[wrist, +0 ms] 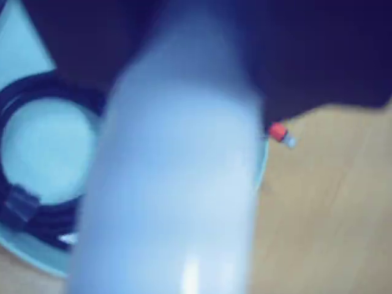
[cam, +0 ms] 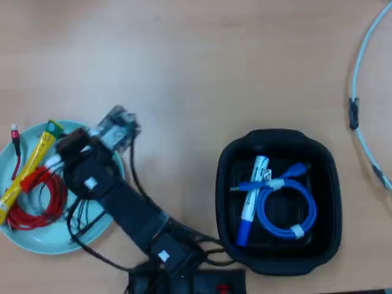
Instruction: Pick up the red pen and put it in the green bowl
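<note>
The green bowl [cam: 43, 242] sits at the left in the overhead view, and its pale rim also shows in the wrist view [wrist: 37, 260]. My gripper [cam: 64, 152] hangs over the bowl's right half, its jaws hidden under the black arm. A thick, glossy white shape [wrist: 177, 184] fills the middle of the blurred wrist view; it looks like the red pen's barrel close to the camera. Its red cap shows left of my gripper in the overhead view. The pen is nowhere else on the table.
The bowl holds a yellow marker with a green cap [cam: 27, 168] and a coiled red cable [cam: 40, 196], whose red plug [wrist: 278, 132] lies at the rim. The black tray [cam: 278, 248] at right holds a blue-capped white marker [cam: 250, 202] and a blue cable [cam: 285, 208]. A white cable [cam: 358, 92] curves along the right edge.
</note>
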Available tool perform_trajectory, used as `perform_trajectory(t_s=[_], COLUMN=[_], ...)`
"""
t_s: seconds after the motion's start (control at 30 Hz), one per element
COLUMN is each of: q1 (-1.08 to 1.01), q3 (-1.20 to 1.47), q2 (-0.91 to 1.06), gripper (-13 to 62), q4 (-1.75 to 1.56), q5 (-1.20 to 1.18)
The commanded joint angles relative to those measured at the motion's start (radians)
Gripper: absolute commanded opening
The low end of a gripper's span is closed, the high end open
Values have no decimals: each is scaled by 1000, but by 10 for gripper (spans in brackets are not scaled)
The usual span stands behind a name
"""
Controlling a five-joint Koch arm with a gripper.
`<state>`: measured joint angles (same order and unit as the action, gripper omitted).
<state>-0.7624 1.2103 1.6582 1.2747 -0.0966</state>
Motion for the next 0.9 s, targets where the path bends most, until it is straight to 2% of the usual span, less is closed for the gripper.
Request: perform_trajectory(t_s=[0.0,0.37,0.87], q1=[64,221,262], q3=[-20,-5,262], q2=[40,-207,-221], gripper=[-68,-68,-68], q4=[-124,-232,-523], q5=[6,0,-34])
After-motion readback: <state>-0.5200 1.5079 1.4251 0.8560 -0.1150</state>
